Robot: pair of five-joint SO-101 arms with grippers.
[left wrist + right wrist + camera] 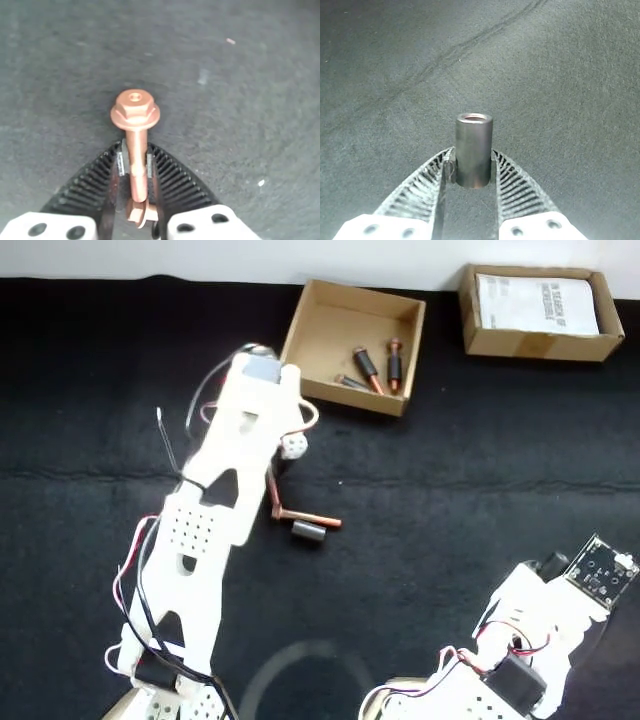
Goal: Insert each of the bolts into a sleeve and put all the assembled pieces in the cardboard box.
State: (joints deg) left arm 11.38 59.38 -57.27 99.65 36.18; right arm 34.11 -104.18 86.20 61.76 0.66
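Left claw [135, 152] clamps a bolt [135, 111] head-outward; right claw [472, 157] clamps a sleeve [474, 142], bore outward.

Copper hex-flange bolt [134, 127] is clamped by the shank in my left gripper [135, 154], head pointing out. Dark cylindrical metal sleeve [474, 147] is pinched in my right gripper [472, 159], bore end out. On the mat a second copper bolt [312, 519] lies flat, with a black sleeve [308, 533] just beside it. The open cardboard box [325, 335] holds at least two sleeved bolts [365, 365].

Two boxes [330, 335] [530, 343]; two bolts [310, 519] [136, 135]; two sleeves [308, 533] [474, 150] (plus three assembled pieces [365, 366] [394, 362] [350, 382], seemingly)
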